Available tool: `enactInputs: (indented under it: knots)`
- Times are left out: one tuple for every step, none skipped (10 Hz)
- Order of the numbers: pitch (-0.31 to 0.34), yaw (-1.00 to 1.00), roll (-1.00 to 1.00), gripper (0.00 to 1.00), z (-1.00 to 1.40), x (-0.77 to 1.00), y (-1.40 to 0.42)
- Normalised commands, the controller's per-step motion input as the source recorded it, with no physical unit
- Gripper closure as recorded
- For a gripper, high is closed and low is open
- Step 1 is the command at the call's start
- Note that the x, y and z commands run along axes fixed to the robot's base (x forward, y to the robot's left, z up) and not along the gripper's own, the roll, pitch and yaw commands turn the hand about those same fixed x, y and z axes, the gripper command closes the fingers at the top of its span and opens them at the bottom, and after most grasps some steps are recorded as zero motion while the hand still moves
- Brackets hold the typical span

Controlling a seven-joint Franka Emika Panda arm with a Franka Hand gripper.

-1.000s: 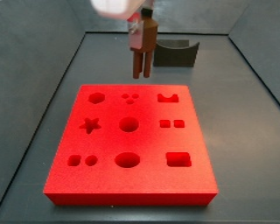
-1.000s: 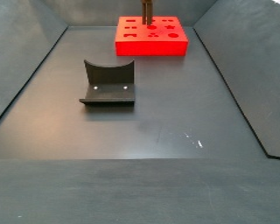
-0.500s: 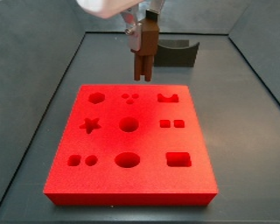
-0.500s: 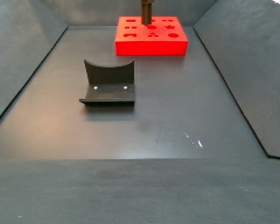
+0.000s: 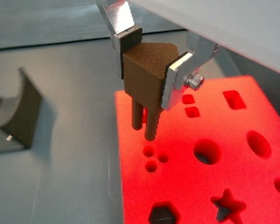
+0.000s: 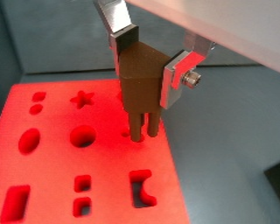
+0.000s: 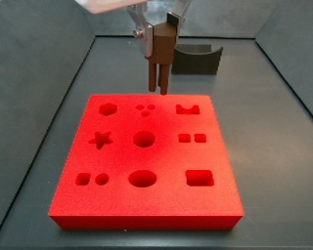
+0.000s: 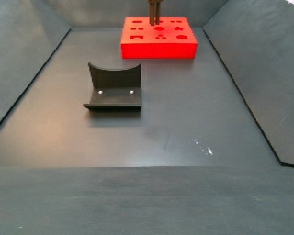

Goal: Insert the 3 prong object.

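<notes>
Gripper (image 5: 154, 66): clenched on the 3 prong object (image 5: 147, 80), above the red block's (image 7: 146, 210) far edge.
Prongs (image 6: 143, 124): pointing down, above the three small holes (image 7: 146, 108) (contact unclear).
Fixture (image 8: 113, 90): apart, upper arm cropped.

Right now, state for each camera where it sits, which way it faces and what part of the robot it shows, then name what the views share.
Wrist view: on the arm's wrist, looking down past the gripper holding the 3 prong object over the red block; the fixture shows aside.
Wrist view: same mount, other angle; gripper, piece, block.
Side view: near the block, facing the fixture; gripper shows.
Side view: far end, fixture nearer, block beyond; only the piece shows.
All four share piece and block.
</notes>
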Motion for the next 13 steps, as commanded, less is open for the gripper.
enactInputs:
  knots:
    - [0.0, -0.87, -0.21, 1.0, 0.0, 0.0, -0.08]
    - [0.0, -0.85, -0.22, 1.0, 0.0, 0.0, -0.08]
    - [0.0, -0.83, -0.23, 1.0, 0.0, 0.0, -0.08]
    - [-0.031, -0.76, -0.27, 1.0, 0.0, 0.0, -0.09]
    - [-0.031, -0.7, -0.31, 1.0, -0.01, 0.02, -0.05]
    - [-0.036, -0.71, -0.31, 1.0, 0.0, 0.02, -0.05]
    - [-0.034, -0.71, -0.3, 1.0, -0.01, 0.01, -0.05]
    - [-0.02, -0.72, -0.29, 1.0, -0.03, 0.01, -0.05]
    - [-0.011, -0.74, -0.26, 1.0, -0.12, 0.02, -0.02]
    - [0.049, -0.81, -0.17, 1.0, -0.39, 0.23, 0.0]
    - [0.137, -0.83, -0.1, 1.0, -0.53, 0.14, 0.07]
    - [0.13, -0.85, -0.09, 1.0, -0.53, 0.13, 0.07]
    - [0.153, -0.3, -0.11, 1.0, 0.0, 0.29, 0.21]
